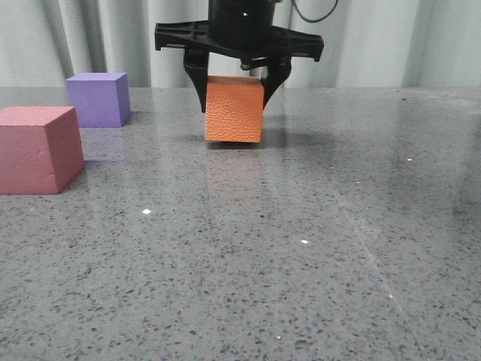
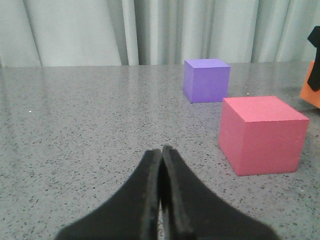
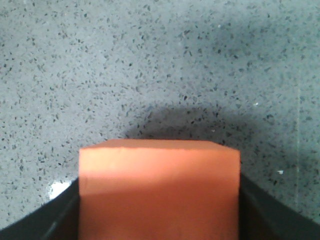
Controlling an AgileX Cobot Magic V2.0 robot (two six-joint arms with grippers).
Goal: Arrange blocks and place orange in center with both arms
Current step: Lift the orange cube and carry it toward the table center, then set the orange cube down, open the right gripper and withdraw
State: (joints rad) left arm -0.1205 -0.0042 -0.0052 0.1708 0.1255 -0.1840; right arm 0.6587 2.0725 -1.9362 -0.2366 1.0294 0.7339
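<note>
The orange cube (image 1: 234, 110) is gripped on its left and right faces by the right gripper (image 1: 234, 89), at the far centre of the table (image 1: 301, 248), its base seemingly at or just above the surface. It is judged light, slightly compressible foam, its pebbled skin offering good friction; flat opposite faces are the best hold. The pinkish-red cube (image 1: 39, 149) sits near left, the purple cube (image 1: 98, 98) far left. The left gripper (image 2: 161, 165) is clenched on nothing.
</note>
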